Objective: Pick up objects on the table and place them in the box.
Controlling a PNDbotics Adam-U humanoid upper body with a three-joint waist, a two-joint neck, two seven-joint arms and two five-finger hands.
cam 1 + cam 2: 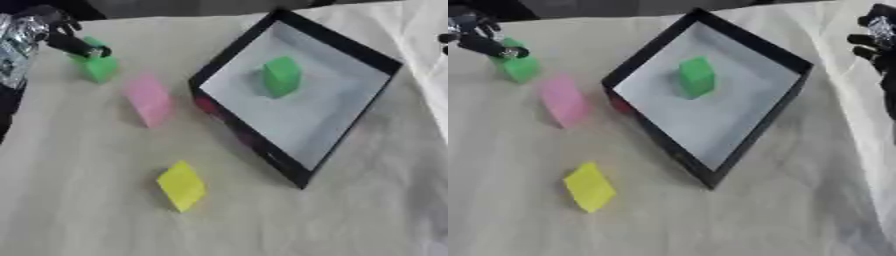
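A black-walled box (248, 136) with a pale floor sits askew at centre right, and a green block (281, 75) lies inside it. On the cloth to its left are a pink block (147, 99), a yellow block (181, 185) nearer the front, and a second green block (99, 68) at the far left. My left hand (77, 46), black below a silver wrist, comes in from the upper left corner and touches the top of that far-left green block. My right hand (875, 42) hangs at the upper right edge, apart from the box, fingers relaxed and holding nothing.
A pale cloth (105, 225) covers the table, with folds along the right side. A red patch (206, 106) shows on the box's outer left wall. A dark band runs along the table's far edge.
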